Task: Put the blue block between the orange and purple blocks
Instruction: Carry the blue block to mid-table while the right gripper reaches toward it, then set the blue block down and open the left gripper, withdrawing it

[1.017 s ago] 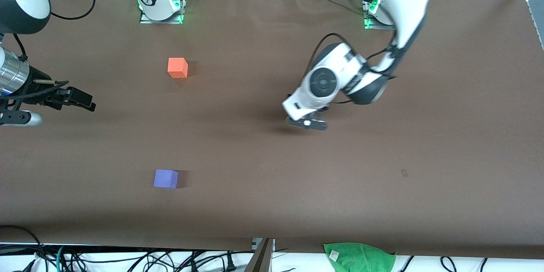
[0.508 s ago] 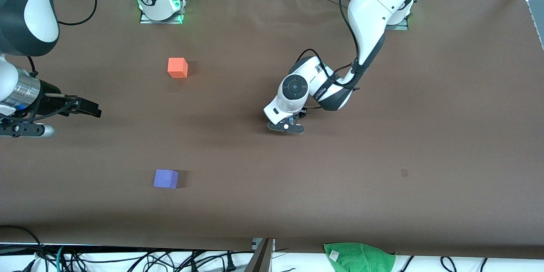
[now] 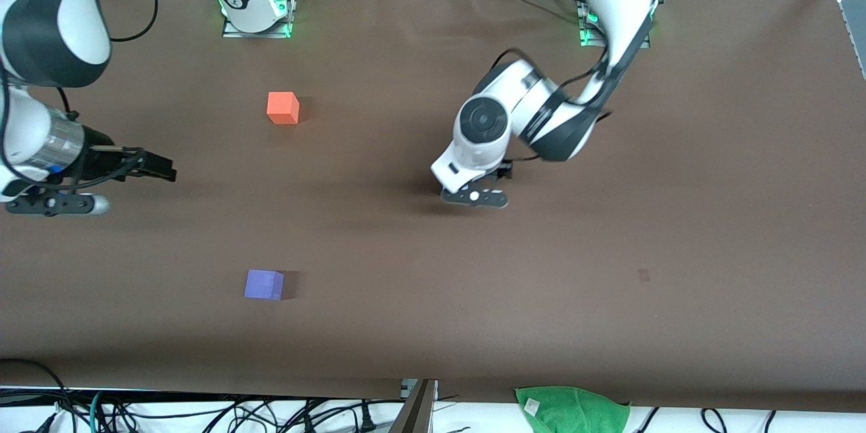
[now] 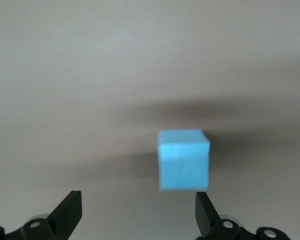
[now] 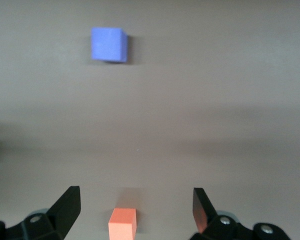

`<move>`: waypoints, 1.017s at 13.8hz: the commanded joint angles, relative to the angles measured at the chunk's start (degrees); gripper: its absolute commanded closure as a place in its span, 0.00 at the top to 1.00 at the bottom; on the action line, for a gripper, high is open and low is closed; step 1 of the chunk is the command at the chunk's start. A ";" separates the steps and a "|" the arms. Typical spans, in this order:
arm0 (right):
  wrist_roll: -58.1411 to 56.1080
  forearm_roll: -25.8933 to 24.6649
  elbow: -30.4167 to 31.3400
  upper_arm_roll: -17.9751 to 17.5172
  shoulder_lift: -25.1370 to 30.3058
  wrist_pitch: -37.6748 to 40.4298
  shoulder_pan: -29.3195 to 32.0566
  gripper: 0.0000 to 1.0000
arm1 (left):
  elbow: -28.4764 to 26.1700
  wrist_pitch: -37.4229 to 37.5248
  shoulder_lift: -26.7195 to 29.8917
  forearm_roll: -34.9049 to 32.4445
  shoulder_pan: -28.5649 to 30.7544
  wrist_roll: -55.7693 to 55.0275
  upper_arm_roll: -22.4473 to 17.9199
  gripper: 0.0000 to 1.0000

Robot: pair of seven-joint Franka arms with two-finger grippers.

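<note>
The blue block [image 4: 184,159] shows only in the left wrist view, on the brown table just ahead of my open left gripper [image 4: 137,196] and well below its fingertips [image 4: 204,207], not touching them. In the front view the left hand [image 3: 473,195] hides it, over the table's middle. The orange block [image 3: 283,107] and the purple block [image 3: 264,284] lie apart toward the right arm's end, the purple one nearer the camera. My right gripper [image 3: 159,172] is open and empty beside them; its wrist view shows the orange block [image 5: 122,222] and the purple block [image 5: 108,44].
A green cloth [image 3: 572,409] lies off the table's edge nearest the camera. A small dark mark [image 3: 643,275] is on the table toward the left arm's end. Cables run along that near edge and around the arm bases.
The left hand swung toward the right arm's end, then came back a little and rose. The right gripper crept toward the table's middle. The orange and purple blocks stayed put.
</note>
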State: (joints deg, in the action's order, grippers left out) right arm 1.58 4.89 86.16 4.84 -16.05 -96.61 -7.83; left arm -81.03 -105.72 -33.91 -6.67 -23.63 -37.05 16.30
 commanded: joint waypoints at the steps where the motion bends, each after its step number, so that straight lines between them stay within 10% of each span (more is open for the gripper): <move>1: 5.07 0.11 1.90 -0.10 -0.29 -0.24 -3.93 0.99 | -2.55 8.13 10.50 0.17 5.76 -0.13 0.05 1.00; 10: 40.47 2.85 1.11 -0.36 -13.63 -19.99 -27.74 1.00 | -2.37 18.16 21.86 0.34 27.66 29.98 -0.21 1.00; 14: 51.92 2.23 -4.49 -0.01 -24.79 -33.09 -36.63 1.00 | -8.49 16.96 29.13 7.16 25.74 36.94 -8.89 1.00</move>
State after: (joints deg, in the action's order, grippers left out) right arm 48.81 6.91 87.14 3.77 -34.96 -126.05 -41.52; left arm -82.50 -87.63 -11.14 -4.10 3.62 -3.99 12.26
